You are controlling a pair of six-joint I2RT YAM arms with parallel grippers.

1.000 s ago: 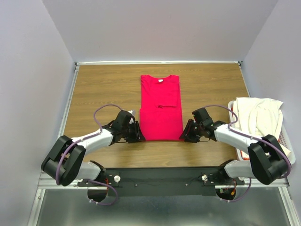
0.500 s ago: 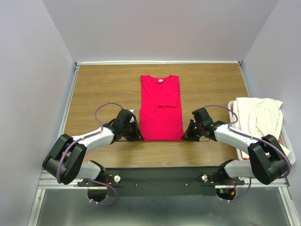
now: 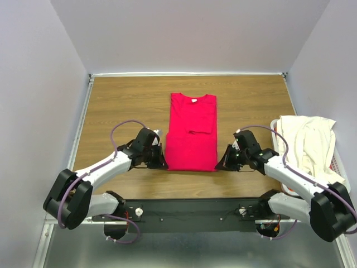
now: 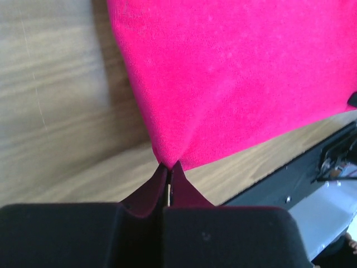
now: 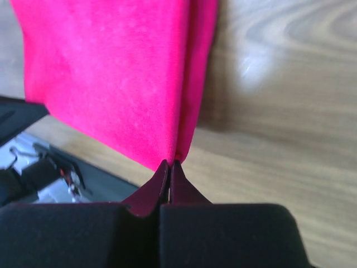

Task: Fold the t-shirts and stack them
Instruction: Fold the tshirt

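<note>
Wood-grain table (image 3: 122,106) is walled by pale panels on three sides, and the arms are bolted at its 6 o'clock edge. Nearest that edge, the left gripper (image 3: 162,161) is found at the 7 o'clock corner of the red shirt (image 3: 191,134), and the right gripper (image 3: 222,163) at its 5 o'clock corner. A second ago both sets of jaws were held partly apart beside the hem. They have since been closed fully, and in each wrist view a pinch of red cloth is seen drawn to a peak between the fingertips.

The shirt, already folded lengthwise into a long panel, lies flat along the table's middle with its collar toward 12 o'clock. It has been dragged slightly toward 6 o'clock as the corners were taken. With both near corners secured, the hem is judged ready to be lifted and carried toward the collar for the cross fold. Even lifting will be needed, or the layers may slide apart.

At 3 o'clock, the cream shirt (image 3: 307,139) is draped over the basket (image 3: 341,167), not yet folded.
</note>
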